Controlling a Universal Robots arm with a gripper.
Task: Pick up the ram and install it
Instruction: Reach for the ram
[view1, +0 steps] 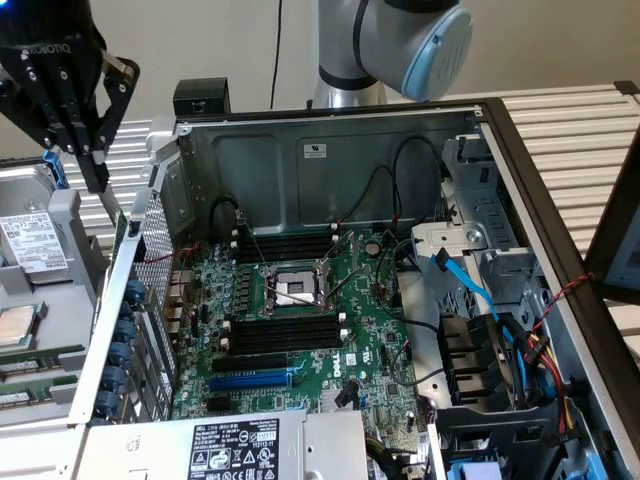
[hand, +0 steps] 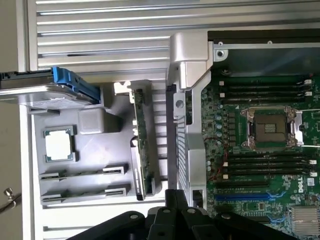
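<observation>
Claw (hand: 175, 197): clenched with nothing in its grip; it hangs over the tray, outside the computer case, at the exterior view's left.
Ram (hand: 140, 145): green stick standing on its long edge in a holder of the tray, near the processor chip; the claw is well away from it and does not grasp it.
Tray (hand: 95, 121): grey, lying next to the case; it also carries a processor chip (hand: 60, 145) and a hard drive (hand: 47, 90) in a blue bracket.
Computer case (view1: 300, 165): open on its side, with the motherboard (view1: 375, 350) lying flat inside.
Socket (view1: 290, 290): metal frame near the middle of the board, with rows of black slots (view1: 285, 336) on both sides of it.
Blue slot (view1: 250, 381): beyond the black rows, towards the power supply (view1: 230, 445).
Robot arm (view1: 400, 40): grey joint with a blue cap, behind the back wall of the case.
</observation>
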